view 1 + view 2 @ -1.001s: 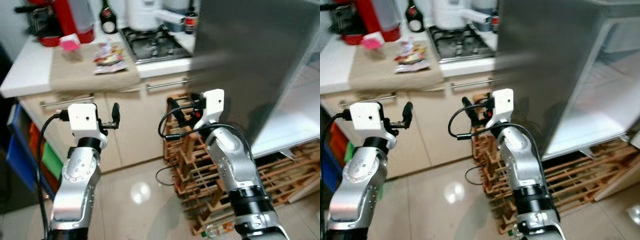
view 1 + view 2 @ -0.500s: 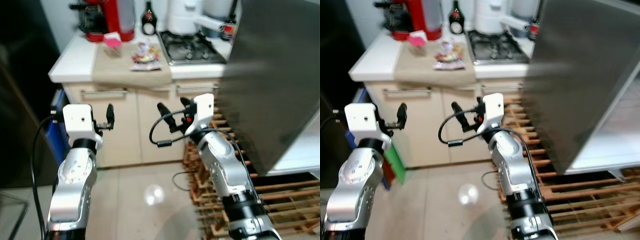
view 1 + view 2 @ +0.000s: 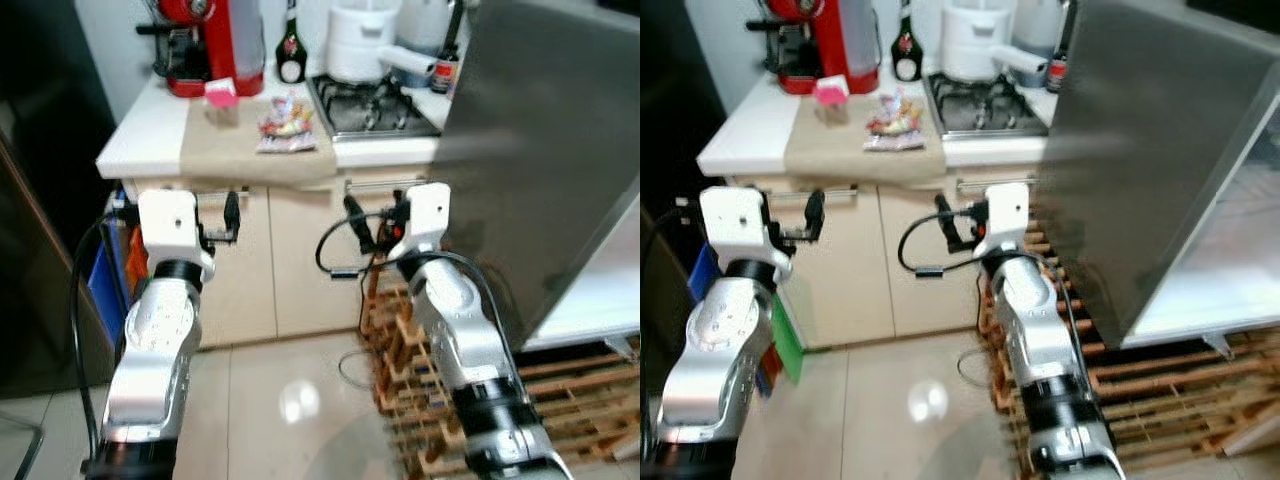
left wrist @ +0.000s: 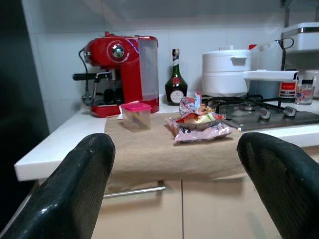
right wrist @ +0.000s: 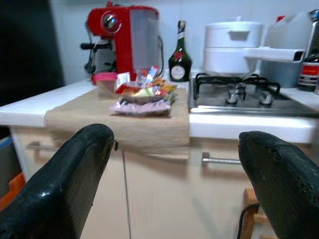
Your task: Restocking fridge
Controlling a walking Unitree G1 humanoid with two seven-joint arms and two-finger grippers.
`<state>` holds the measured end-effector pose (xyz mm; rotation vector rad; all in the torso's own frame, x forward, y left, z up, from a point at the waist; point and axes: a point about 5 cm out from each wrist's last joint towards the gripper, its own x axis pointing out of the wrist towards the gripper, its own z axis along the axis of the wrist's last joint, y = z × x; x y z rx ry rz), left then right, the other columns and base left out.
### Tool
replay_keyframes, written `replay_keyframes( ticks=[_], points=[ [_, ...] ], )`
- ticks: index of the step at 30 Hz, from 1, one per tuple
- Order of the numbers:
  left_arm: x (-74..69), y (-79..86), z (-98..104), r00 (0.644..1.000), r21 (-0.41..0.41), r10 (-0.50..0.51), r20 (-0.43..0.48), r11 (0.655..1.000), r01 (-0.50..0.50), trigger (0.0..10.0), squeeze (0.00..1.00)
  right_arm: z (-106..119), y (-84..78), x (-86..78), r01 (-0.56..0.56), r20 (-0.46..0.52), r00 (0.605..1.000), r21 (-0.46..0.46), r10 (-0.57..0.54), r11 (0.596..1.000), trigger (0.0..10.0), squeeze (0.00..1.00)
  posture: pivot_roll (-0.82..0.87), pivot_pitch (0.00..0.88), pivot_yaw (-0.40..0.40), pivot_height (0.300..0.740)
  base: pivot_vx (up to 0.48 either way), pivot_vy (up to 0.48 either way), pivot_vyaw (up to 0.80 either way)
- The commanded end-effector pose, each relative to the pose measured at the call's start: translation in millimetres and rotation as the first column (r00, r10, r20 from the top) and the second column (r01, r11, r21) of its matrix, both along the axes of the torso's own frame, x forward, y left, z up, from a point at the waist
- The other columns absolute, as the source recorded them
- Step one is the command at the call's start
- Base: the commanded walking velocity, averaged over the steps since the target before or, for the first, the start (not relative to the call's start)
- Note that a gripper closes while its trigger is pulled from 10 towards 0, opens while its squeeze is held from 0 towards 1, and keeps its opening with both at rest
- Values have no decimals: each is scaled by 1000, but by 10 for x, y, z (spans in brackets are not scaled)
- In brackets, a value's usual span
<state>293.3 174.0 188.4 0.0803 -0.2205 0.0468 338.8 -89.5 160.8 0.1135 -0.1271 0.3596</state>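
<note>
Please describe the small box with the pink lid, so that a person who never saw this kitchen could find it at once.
Look at the white counter left of the gas stove, where a beige cloth lies. The box stands at the cloth's back corner, just before the red coffee machine. It is the clear tub with a pink lid, unlike the crinkled snack packets beside it.

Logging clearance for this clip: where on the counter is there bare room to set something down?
Bare white counter lies left of the cloth runner, and the runner's front strip left of the snack packets is free. The back row with the red coffee machine, bottle and hob is crowded.
</note>
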Motion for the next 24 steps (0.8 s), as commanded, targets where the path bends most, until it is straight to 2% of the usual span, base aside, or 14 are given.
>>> replay_keyframes(
  ticks=[1,10,15,24],
  points=[
    [5,-20,9,1000,-5,-11,4,1000,11,10000,0,21,12,8,-3,11,1000,-5,3,1000,10000,0,-49,0,18,740,450,0,0],
    [11,-13,41,1000,-9,-6,19,1000,6,10000,0,51,103,3,-45,34,998,0,45,999,10000,0,-44,0,17,740,450,0,0],
    [9,-40,44,1000,-18,-13,24,1000,14,10000,0,83,178,-40,-95,61,993,-36,97,995,10000,0,-51,0,20,740,450,0,697],
    [3,-50,46,999,-20,-20,28,1000,21,10000,0,69,161,-28,-77,51,996,-46,80,996,10000,0,-54,0,21,740,450,0,550]
  ],
)
